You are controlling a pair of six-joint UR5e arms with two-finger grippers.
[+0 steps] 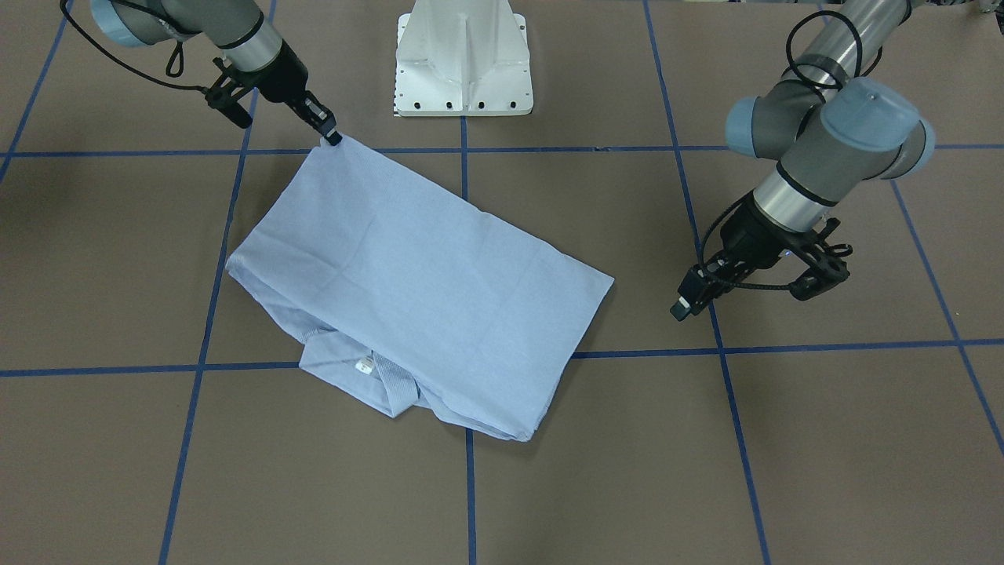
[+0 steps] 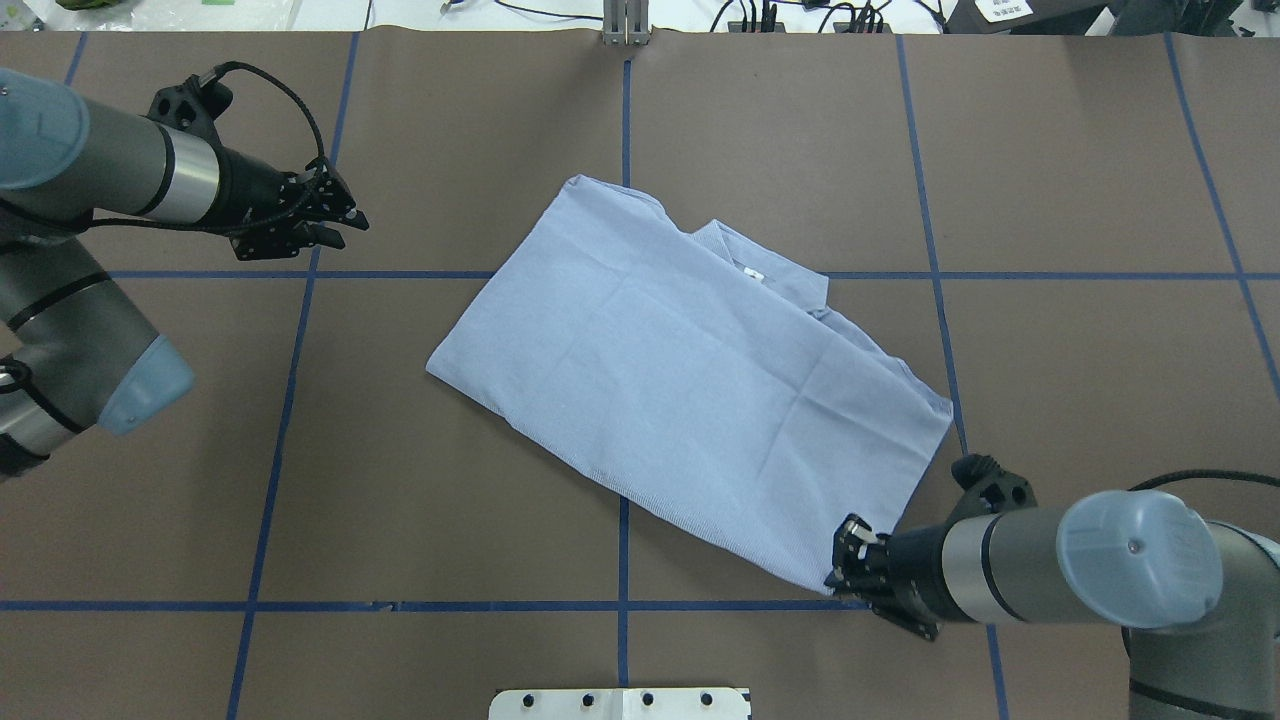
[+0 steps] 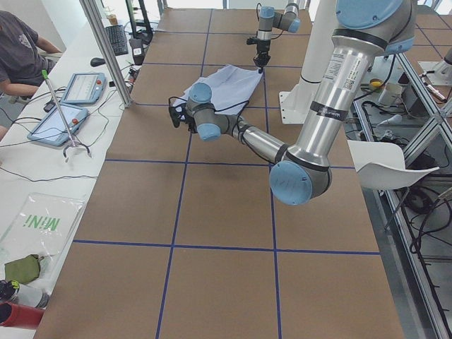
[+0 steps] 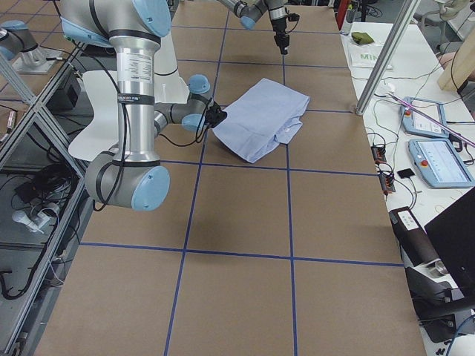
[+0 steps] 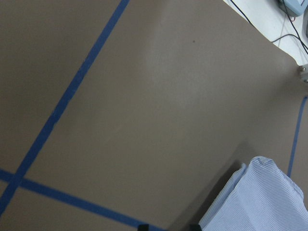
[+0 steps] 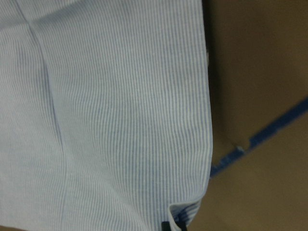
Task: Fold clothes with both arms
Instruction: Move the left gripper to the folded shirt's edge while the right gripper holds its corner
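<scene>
Two corners wanted: with right gripper (image 1: pixel 333 139) clamped on the robot-side corner of the shirt (image 1: pixel 408 267), lying folded mid-way across the table (image 1: pixel 823 455), bring the empty, spread-fingered left gripper (image 1: pixel 681 306) onto the neighbouring hem corner, then lift both level to avoid skewing the fold.

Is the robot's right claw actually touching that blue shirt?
Touching. The front-facing view shows the right claw meeting the shirt at its corner with no gap, and its wrist view shows that corner pinched at the picture's bottom edge.
</scene>
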